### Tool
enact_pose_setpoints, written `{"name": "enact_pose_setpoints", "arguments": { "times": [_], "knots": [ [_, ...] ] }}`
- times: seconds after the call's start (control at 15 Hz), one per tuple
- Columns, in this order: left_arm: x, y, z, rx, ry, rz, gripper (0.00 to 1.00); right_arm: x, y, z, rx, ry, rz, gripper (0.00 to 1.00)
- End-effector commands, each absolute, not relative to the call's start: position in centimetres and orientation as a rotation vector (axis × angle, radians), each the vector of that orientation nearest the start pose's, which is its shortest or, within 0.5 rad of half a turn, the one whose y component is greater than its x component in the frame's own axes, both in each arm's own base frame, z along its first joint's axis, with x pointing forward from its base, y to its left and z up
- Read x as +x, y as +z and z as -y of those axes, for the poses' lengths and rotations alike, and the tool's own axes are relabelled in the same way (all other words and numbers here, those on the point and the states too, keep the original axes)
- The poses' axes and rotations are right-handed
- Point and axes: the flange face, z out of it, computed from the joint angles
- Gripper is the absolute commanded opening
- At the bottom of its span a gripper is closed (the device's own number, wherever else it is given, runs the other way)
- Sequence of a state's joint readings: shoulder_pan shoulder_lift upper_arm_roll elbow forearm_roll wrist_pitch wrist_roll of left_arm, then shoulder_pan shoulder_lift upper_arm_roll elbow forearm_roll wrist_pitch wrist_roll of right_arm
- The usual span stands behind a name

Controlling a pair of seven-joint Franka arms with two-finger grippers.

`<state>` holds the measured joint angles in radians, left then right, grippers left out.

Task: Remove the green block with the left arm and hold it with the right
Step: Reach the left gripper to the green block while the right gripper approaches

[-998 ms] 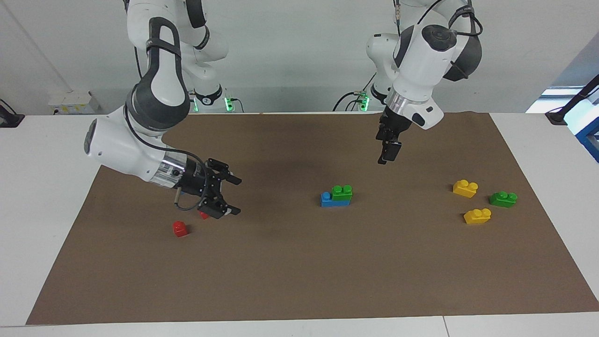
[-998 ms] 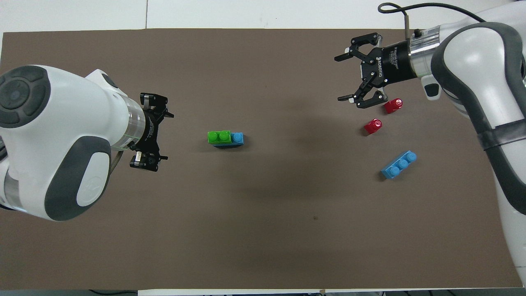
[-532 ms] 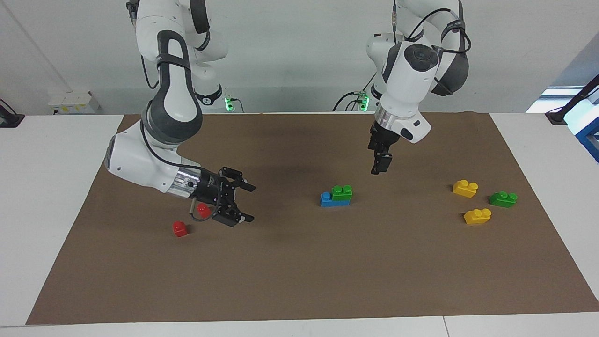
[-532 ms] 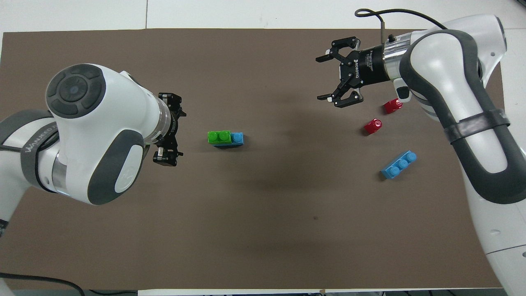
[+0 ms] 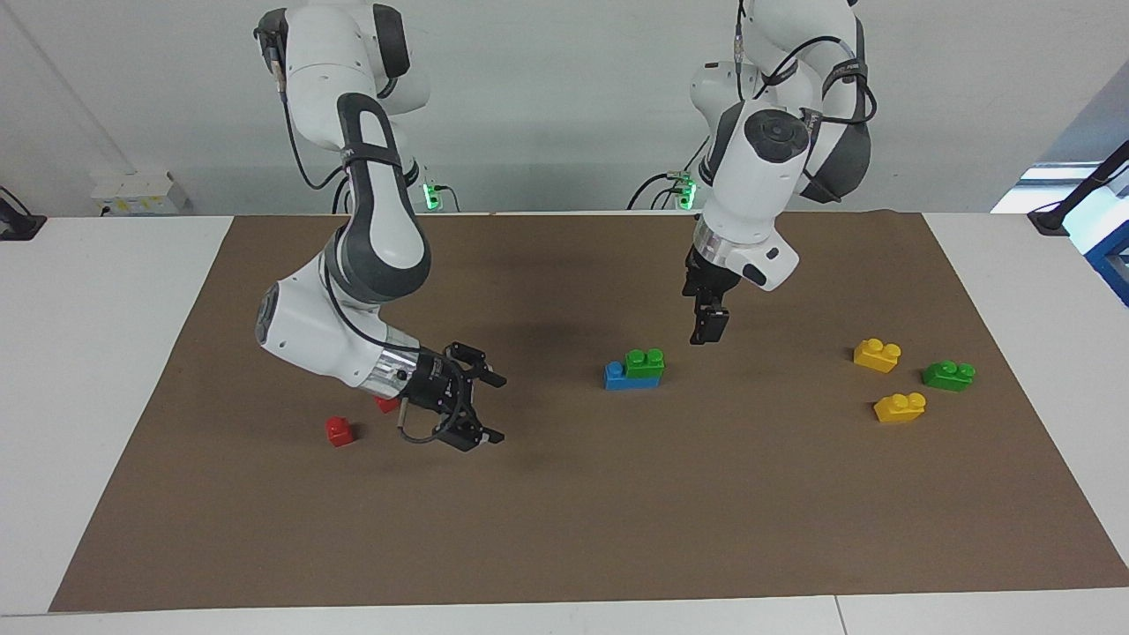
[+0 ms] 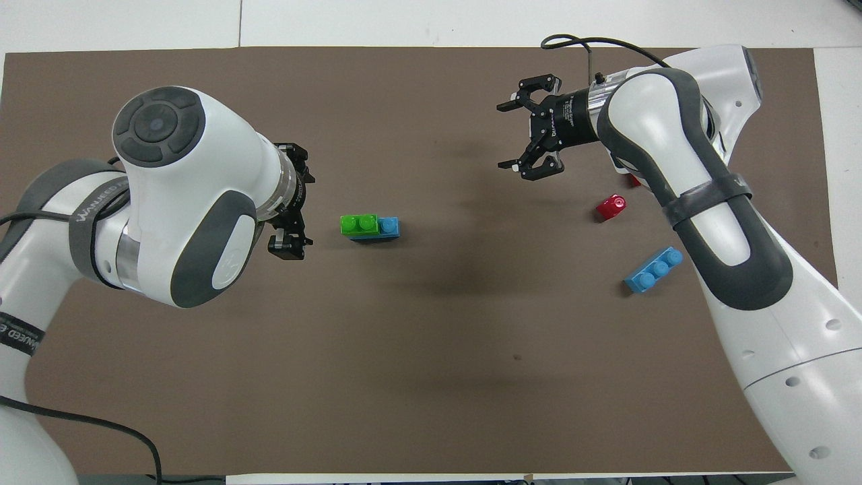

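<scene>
The green block [image 5: 645, 359] sits on one end of a blue brick [image 5: 626, 378] in the middle of the brown mat; the block [image 6: 359, 223] and the blue brick [image 6: 388, 227] also show in the overhead view. My left gripper [image 5: 703, 333] hangs open, pointing down, over bare mat beside the stack toward the left arm's end, a short gap away; it is seen from above in the overhead view [image 6: 298, 205]. My right gripper [image 5: 499, 409] is open and empty, well above the mat toward the right arm's end, well apart from the stack; it also shows in the overhead view [image 6: 504, 137].
A twin green brick [image 5: 948, 375] and two yellow bricks [image 5: 877, 354] [image 5: 900, 407] lie toward the left arm's end. Two red blocks [image 5: 339, 431] [image 5: 385, 404] lie by the right gripper. A blue three-stud brick [image 6: 653, 269] lies near the right arm.
Both grippers have moved inward toward the green-on-blue stack. The right gripper has moved further from the red blocks and dropped lower. No block has moved.
</scene>
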<state>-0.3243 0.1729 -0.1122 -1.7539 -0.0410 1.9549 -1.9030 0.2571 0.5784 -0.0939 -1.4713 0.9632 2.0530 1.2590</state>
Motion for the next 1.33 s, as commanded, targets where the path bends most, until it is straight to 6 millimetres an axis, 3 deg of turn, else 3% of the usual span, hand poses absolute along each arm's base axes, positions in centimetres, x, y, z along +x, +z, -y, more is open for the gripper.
{"name": "enact_pose_setpoints", "arguments": {
  "times": [0.0, 0.27, 0.67, 0.8, 1.0, 1.26],
  "knots": [
    [56.9, 45.8, 27.0, -2.309, 0.065, 2.164, 1.00, 70.9, 35.2, -19.4, -1.747, 0.612, -1.685, 1.00],
    [57.5, 44.0, 27.2, -2.266, 0.065, 2.203, 1.00, 70.7, 33.0, -21.9, -1.764, 0.576, -1.696, 1.00],
    [57.9, 42.1, 28.0, -2.252, 0.055, 2.214, 1.00, 69.5, 30.4, -27.3, -1.790, 0.505, -1.696, 1.00],
    [58.1, 41.4, 28.2, -2.218, 0.057, 2.248, 1.00, 69.0, 30.7, -29.3, -1.770, 0.463, -1.706, 1.00],
    [57.9, 41.2, 29.2, -2.221, 0.048, 2.266, 1.00, 68.8, 31.1, -30.2, -1.751, 0.454, -1.719, 1.00],
    [58.4, 40.9, 29.4, -2.241, 0.027, 2.304, 1.00, 67.6, 31.7, -33.0, -1.757, 0.480, -1.716, 1.00]
  ]
}}
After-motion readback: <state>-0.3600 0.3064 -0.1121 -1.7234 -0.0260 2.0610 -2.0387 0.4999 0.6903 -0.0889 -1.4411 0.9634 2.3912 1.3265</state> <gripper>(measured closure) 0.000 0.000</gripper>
